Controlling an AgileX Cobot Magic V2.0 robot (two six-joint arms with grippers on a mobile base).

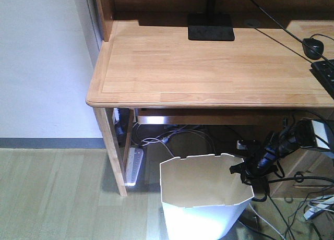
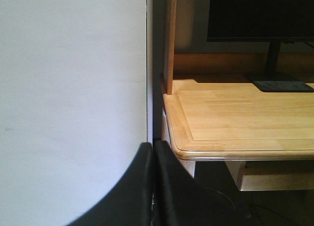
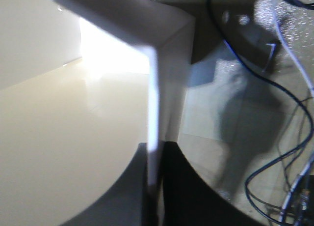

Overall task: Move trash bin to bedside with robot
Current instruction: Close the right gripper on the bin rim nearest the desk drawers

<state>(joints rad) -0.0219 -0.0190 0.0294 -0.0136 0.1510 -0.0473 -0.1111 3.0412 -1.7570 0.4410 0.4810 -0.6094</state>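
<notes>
While your right tool (image 3: 153, 152) pinched the rim of the white angular plastic trash bin (image 1: 203, 185), floored by the light wooden table (image 1: 209, 68), left tool (image 2: 153, 152) sat closed, empty. Grasp step, apparently; next: haul bedward.

No text, labels or brands readable in any view. Keyboard (image 1: 326, 75) keys, far right, too small.
</notes>
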